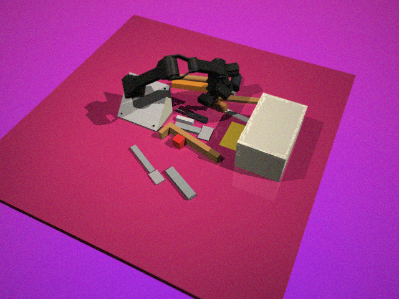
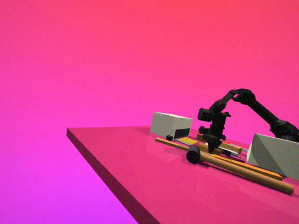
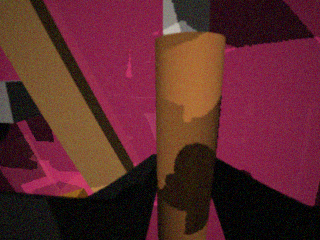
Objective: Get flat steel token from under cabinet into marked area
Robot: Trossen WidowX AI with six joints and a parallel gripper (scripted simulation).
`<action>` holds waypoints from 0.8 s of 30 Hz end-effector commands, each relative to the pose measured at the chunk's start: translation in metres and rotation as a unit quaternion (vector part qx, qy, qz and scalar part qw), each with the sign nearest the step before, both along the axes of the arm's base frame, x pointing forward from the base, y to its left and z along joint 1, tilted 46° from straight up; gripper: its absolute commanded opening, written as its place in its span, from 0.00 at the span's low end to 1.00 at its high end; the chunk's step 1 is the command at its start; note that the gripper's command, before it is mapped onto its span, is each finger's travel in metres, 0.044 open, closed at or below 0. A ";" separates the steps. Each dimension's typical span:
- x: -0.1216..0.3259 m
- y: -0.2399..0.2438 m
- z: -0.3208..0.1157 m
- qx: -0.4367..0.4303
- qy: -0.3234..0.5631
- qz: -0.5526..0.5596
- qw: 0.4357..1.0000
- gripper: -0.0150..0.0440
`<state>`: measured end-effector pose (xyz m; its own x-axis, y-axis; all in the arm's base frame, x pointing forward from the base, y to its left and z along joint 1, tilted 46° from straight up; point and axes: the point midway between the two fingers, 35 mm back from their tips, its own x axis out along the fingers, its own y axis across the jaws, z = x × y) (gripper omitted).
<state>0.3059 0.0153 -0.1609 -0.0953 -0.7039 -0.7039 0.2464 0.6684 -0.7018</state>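
Note:
The white cabinet (image 1: 274, 123) (image 2: 161, 124) stands on the table, with a dark low opening in its front (image 2: 182, 133). The yellow marked area (image 1: 229, 137) (image 2: 187, 140) lies before it. No token is visible; what lies under the cabinet is hidden. My gripper (image 1: 215, 101) (image 2: 211, 150) (image 3: 182, 161) is shut on the round wooden handle (image 1: 221, 106) (image 3: 190, 90) of a tool with a flat grey blade (image 1: 238, 116). The handle lies between both fingers, low over the table. The blade points toward the cabinet; its far end is hidden in the top view.
A black-headed mallet (image 2: 193, 154) and an orange bar (image 1: 190, 85) (image 2: 251, 167) lie beside the gripper. A thin wooden stick (image 1: 244, 99) reaches toward the cabinet. An angled wooden piece (image 1: 193, 141), a red cube (image 1: 177, 141), a black-handled tool (image 1: 197, 116) and several grey pieces lie nearer the white wedge (image 1: 146, 112).

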 end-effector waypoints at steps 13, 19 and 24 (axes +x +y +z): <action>0.021 -0.004 0.002 0.002 -0.001 0.000 1.000 0.25; 0.028 -0.006 0.002 0.001 -0.001 0.000 1.000 0.25; 0.034 -0.007 0.003 0.001 -0.001 0.000 1.000 0.25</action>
